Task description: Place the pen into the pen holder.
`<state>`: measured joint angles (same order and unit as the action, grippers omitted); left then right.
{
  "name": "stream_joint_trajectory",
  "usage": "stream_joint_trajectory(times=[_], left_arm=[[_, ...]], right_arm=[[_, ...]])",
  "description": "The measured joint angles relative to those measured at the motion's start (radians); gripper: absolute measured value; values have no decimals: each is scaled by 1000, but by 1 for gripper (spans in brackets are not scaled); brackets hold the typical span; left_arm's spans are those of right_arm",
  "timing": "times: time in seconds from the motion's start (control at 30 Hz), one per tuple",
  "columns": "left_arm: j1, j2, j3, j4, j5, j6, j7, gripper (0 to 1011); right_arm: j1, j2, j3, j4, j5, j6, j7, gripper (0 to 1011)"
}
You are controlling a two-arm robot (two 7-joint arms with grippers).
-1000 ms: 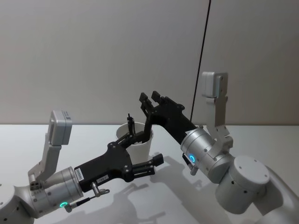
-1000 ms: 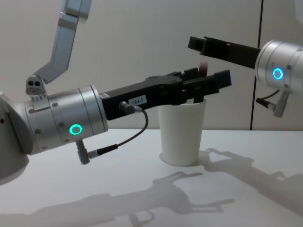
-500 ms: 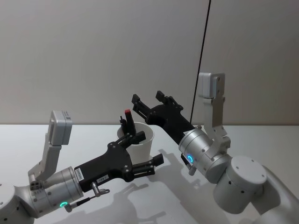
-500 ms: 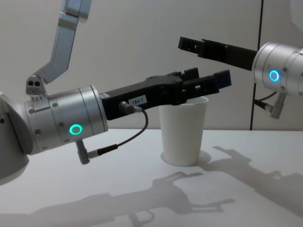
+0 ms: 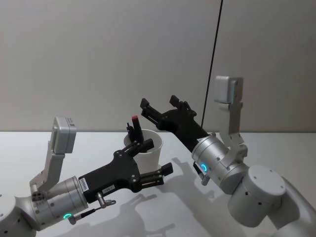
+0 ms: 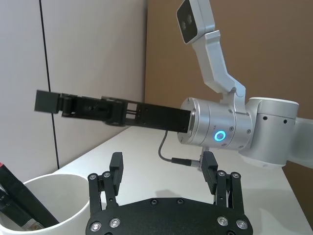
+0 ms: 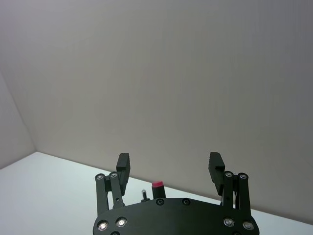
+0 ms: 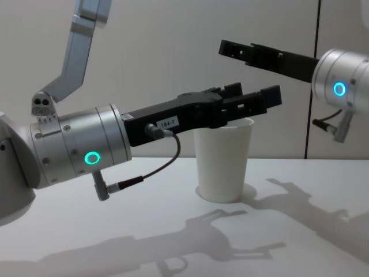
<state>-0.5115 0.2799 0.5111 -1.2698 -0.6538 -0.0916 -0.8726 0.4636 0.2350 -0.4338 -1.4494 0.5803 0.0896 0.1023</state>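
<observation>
Head view: the right gripper [image 5: 160, 106] hangs wide open and empty just above the pen holder [image 5: 147, 148]; the pen [image 5: 136, 129] stands in it, red cap up. The left gripper [image 5: 157, 161] spreads open at the cup's near side.

Left wrist view: the cup [image 6: 39, 205] sits beside the left fingers [image 6: 116, 169], gripping nothing.

Right wrist view: the pen's cap [image 7: 157, 185] shows between the parted fingers [image 7: 123, 164].

Chest view: the cup [image 8: 223, 158] stands on the table [image 8: 277, 242], below the right gripper [image 8: 230, 48].
</observation>
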Motion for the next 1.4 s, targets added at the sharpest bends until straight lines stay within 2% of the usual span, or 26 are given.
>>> stream_joint_trajectory(times=[0.43, 0.7, 0.9, 1.07, 1.4], left_arm=[[0, 0, 0, 0, 0, 0, 0, 1003], [4, 1, 0, -4, 6, 0, 12, 1003], [20, 7, -3, -26, 32, 6, 62, 1003], [45, 17, -9, -59, 74, 16, 141, 1003], [83, 31, -17, -109, 137, 31, 260, 1003]], right_arm=[[-50, 6, 64, -81, 29, 12, -34, 1001], [-60, 8, 67, -87, 25, 12, -35, 1001], [-100, 18, 80, -109, -6, 6, -35, 1001], [-143, 27, 95, -133, -39, -2, -35, 1001], [-239, 49, 127, -186, -112, -17, -34, 1001]])
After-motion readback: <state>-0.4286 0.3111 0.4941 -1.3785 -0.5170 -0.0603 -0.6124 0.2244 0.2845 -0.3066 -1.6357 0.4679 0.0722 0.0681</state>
